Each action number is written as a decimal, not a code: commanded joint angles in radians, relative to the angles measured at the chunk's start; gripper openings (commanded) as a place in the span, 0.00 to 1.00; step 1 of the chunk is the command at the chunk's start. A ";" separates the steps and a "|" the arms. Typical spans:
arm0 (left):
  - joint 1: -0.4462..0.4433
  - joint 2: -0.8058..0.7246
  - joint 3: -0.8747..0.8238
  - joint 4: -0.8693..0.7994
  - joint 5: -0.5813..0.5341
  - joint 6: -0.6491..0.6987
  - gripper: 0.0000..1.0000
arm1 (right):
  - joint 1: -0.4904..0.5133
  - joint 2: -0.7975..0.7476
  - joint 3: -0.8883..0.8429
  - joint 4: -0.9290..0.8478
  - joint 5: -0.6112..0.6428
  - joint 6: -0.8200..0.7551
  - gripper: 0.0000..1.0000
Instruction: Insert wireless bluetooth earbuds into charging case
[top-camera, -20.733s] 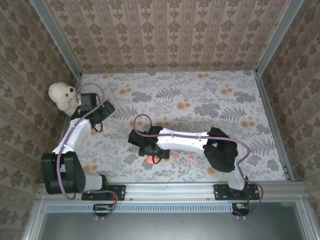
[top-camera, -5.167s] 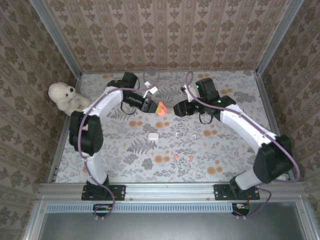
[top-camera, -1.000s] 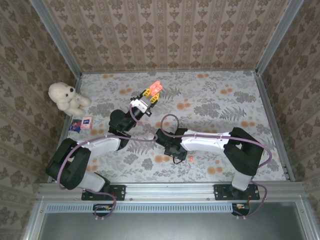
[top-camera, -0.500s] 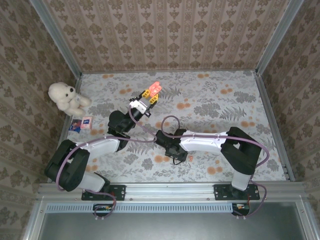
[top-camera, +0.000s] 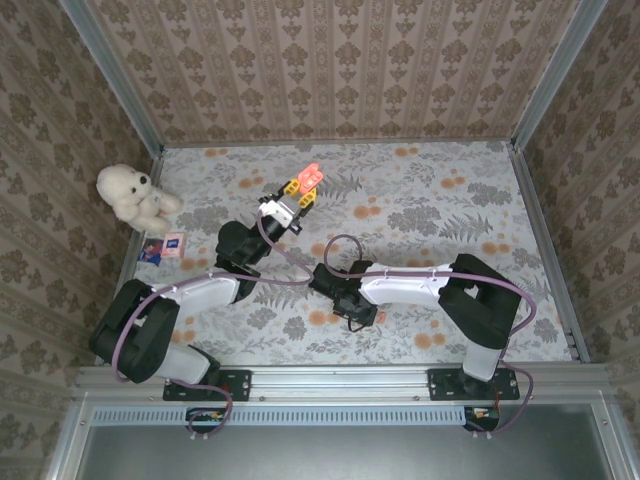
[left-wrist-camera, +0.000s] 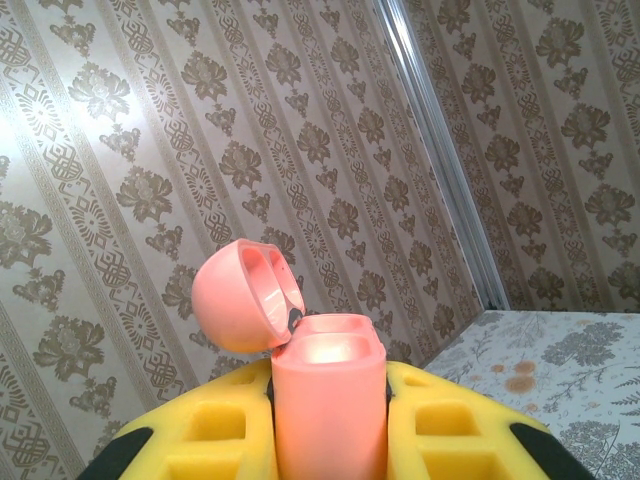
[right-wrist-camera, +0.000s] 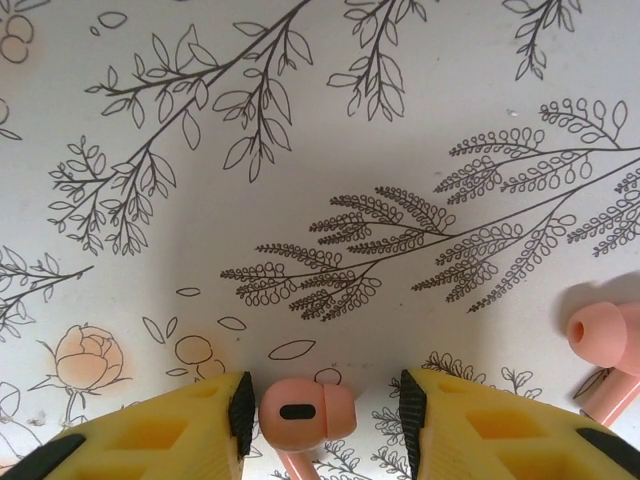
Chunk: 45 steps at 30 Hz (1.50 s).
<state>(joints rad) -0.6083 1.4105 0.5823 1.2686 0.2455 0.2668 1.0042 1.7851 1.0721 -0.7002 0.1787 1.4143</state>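
The biggest risk sits with the left hand (top-camera: 298, 190), which is clamped on the orange case (left-wrist-camera: 329, 410) and holds it raised over the far middle of the worktop, well apart from the pick. Its yellow fingers grip only the lower body, so a push from above could probably slide or tip the case, and the open lid (left-wrist-camera: 240, 300), which hangs back to one side, could get knocked shut. The right hand (right-wrist-camera: 322, 400) is down on the cloth near the front, its fingers narrowly apart. They straddle an orange bud (right-wrist-camera: 300, 410) with a sliver of gap on each side. The bud is round and slick, and it lies nearer one finger. An uneven squeeze may therefore squirt it out or roll it, so that it would meet its socket at the wrong angle. A second bud (right-wrist-camera: 600, 340) lies near on the right and could be nudged during the lift. Patterned brown walls (top-camera: 330, 70) on metal posts enclose the cell. The worktop (top-camera: 450, 200) is covered in pale cloth printed with ferns and orange flowers, which camouflage the buds. A white bear (top-camera: 130, 195) and small cards (top-camera: 160, 248) sit at the left edge.
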 joint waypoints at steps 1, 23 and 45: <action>0.001 -0.024 -0.007 0.033 0.001 0.009 0.00 | 0.003 0.026 0.000 0.014 -0.012 0.008 0.45; 0.001 -0.013 -0.001 0.032 0.003 0.003 0.00 | 0.002 0.041 0.017 0.031 -0.010 -0.031 0.32; 0.001 -0.010 0.007 0.032 0.014 -0.009 0.00 | 0.002 0.052 0.016 0.056 -0.002 -0.104 0.42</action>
<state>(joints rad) -0.6083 1.4105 0.5823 1.2686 0.2459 0.2665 1.0046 1.7950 1.0790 -0.6888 0.1791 1.3117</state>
